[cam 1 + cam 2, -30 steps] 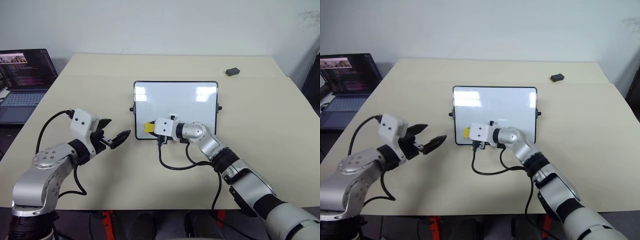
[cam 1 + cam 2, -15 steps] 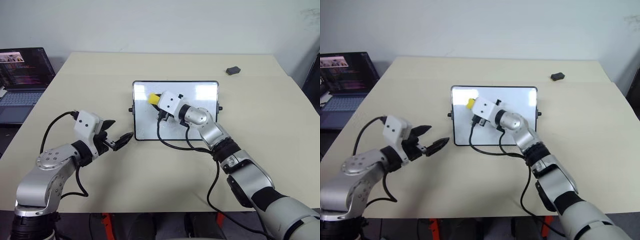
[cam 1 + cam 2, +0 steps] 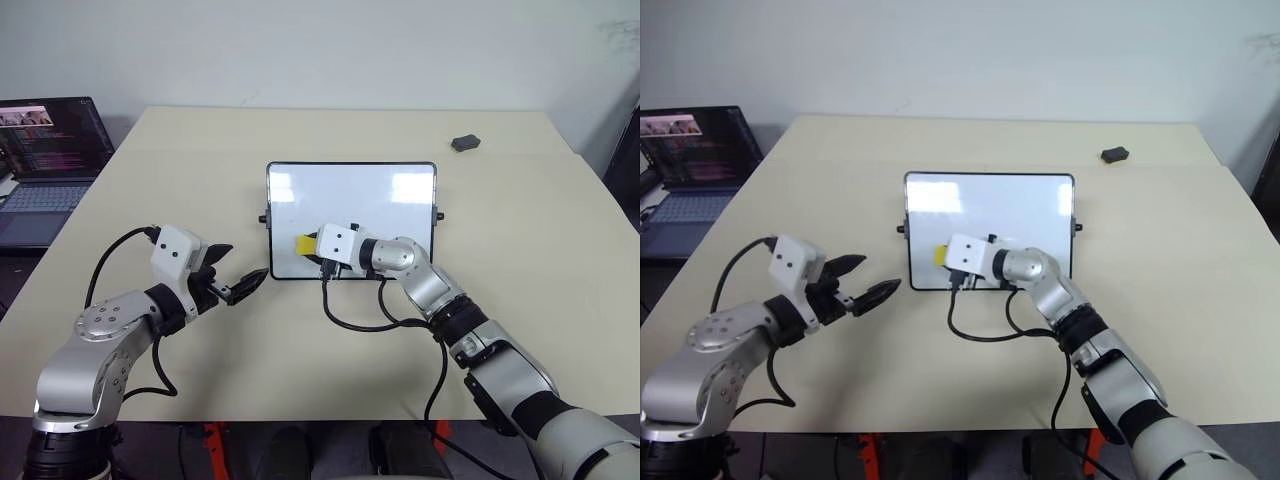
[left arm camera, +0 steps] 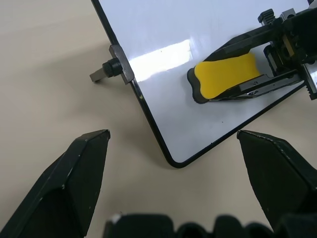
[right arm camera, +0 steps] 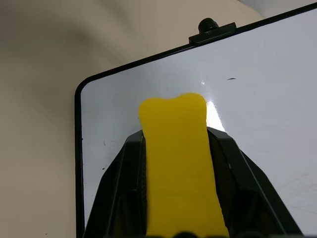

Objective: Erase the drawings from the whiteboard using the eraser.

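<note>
Right gripper [image 3: 306, 245] jaws clamp the eraser [image 4: 227, 74], felt face down against the whiteboard [image 3: 350, 190] for wiping; left gripper [image 3: 232, 276] jaws gape empty beside its corner.

Your table [image 3: 300, 340] is a plain pale beige. On it you have a glossy white whiteboard [image 3: 380, 200] with a thin black frame and small black knobs at its sides; bright window glare streaks its surface. The eraser [image 4: 225, 74] you see against it has a bright yellow body over a black base. Your two grippers, right [image 4: 277, 59] and left [image 3: 245, 283], have black fingers under white housings on silver arms. A small dark grey lump [image 3: 465, 143] sits far off.
</note>
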